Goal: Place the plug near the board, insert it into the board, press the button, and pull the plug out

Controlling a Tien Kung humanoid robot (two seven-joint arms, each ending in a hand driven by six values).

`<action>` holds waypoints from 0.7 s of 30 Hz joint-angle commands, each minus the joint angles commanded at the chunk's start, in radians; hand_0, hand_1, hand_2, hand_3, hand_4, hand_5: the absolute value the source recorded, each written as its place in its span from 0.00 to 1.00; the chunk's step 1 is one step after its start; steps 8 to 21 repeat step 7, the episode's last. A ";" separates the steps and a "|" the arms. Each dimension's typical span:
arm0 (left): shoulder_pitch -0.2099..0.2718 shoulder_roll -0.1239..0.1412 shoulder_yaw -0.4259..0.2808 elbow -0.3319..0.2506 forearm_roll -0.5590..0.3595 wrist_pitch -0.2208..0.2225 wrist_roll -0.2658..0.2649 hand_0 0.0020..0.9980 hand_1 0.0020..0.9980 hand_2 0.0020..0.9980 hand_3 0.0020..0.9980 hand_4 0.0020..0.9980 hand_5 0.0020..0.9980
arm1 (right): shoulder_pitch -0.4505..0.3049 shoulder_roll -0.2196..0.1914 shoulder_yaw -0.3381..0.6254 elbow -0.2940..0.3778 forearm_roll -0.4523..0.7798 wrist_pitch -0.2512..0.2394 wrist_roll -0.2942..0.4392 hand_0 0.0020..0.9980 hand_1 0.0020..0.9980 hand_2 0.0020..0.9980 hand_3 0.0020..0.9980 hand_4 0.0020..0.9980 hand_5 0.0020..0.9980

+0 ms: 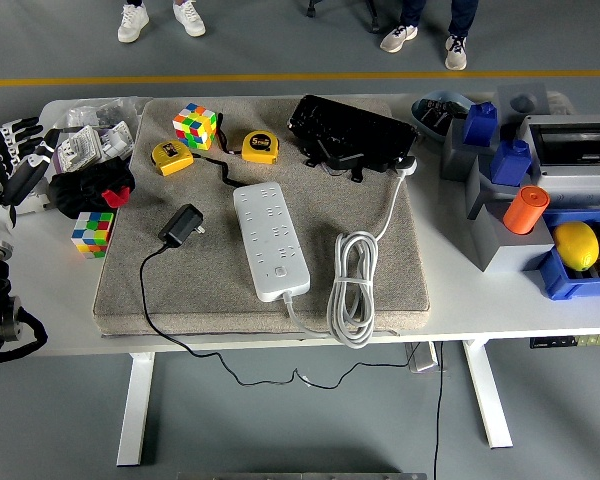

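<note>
Head view, my stock-take. Plug (183, 224): black, lying on its side on the grey mat (380, 290), left of centre of the frame, prongs toward the power strip (270, 240), close beside it but not touching. Its black cable (143, 290) runs down over the mat's lower edge and off the counter (540, 315). Power strip: white, lying lengthwise at the middle of the frame, no plug in any socket, button (278, 271) near its lower end, its own white cord coiled (352, 285) to the right.

Left hand (15, 160): at the left edge of the frame, well apart from the plug, fingers spread and holding nothing. Right hand: not in view.

Judgement: plug out and beside the strip fits either the stage ahead of insertion or the stage after pulling out; I cannot tell which. For any grasp, I would take the plug by its body, keep the prongs clear, and mind the cable's slack at the mat edge.
</note>
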 joint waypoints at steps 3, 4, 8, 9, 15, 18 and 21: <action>0.001 0.000 -0.002 -0.001 -0.001 0.000 -0.001 0.76 0.73 0.74 0.71 0.88 0.56 | 0.000 0.001 -0.002 0.000 0.000 0.000 0.000 0.70 0.70 0.68 0.58 1.00 0.56; 0.001 0.000 -0.002 -0.001 -0.002 0.000 -0.002 0.76 0.73 0.74 0.71 0.88 0.56 | 0.001 0.002 -0.002 0.000 0.000 0.000 0.000 0.70 0.70 0.68 0.58 1.00 0.56; 0.001 0.000 -0.001 -0.002 -0.002 0.000 -0.003 0.76 0.73 0.74 0.71 0.88 0.56 | 0.001 0.003 -0.002 0.000 0.001 -0.001 0.000 0.70 0.70 0.68 0.58 1.00 0.56; 0.001 0.000 -0.001 -0.002 -0.002 0.000 -0.003 0.76 0.73 0.74 0.71 0.88 0.56 | 0.001 0.003 -0.002 0.000 0.001 -0.001 0.000 0.70 0.70 0.68 0.58 1.00 0.56; 0.001 0.000 -0.001 -0.002 -0.002 0.000 -0.003 0.76 0.73 0.74 0.71 0.88 0.56 | 0.001 0.003 -0.002 0.000 0.001 -0.001 0.000 0.70 0.70 0.68 0.58 1.00 0.56; 0.001 0.000 -0.001 -0.002 -0.002 0.000 -0.003 0.76 0.73 0.74 0.71 0.88 0.56 | 0.001 0.003 -0.002 0.000 0.001 -0.001 0.000 0.70 0.70 0.68 0.58 1.00 0.56; 0.001 0.000 -0.001 -0.002 -0.002 0.000 -0.003 0.76 0.73 0.74 0.71 0.88 0.56 | 0.001 0.003 -0.002 0.000 0.001 -0.001 0.000 0.70 0.70 0.68 0.58 1.00 0.56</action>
